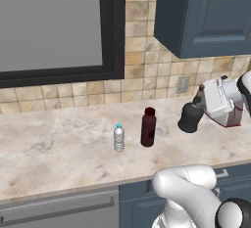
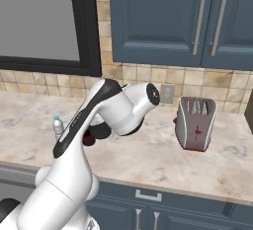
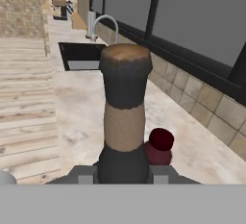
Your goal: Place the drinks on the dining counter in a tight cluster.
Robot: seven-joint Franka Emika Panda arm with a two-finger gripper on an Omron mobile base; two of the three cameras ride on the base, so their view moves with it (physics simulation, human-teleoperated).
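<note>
My gripper [image 3: 122,172] is shut on the squat black bottle [image 3: 124,117], holding it low on its body. The bottle [image 1: 190,117] hangs tilted over the right part of the marble counter [image 1: 59,148] below the window, with its neck at its upper right end. The taller dark-red bottle [image 1: 148,126] stands upright a short way to its left and shows past the held bottle as a dark-red bottle [image 3: 161,147]. Left of that stands the small clear water bottle [image 1: 118,138] with a blue cap, also seen as a water bottle [image 2: 58,125] behind my arm. The dining counter is out of view.
A silver toaster [image 2: 196,123] with red trim stands on the counter to the right. Far along the counter are a sink [image 3: 79,57] and a faucet [image 3: 108,23]. Blue wall cabinets [image 1: 206,11] hang above, and a tiled wall with an outlet [image 1: 183,83] backs the counter.
</note>
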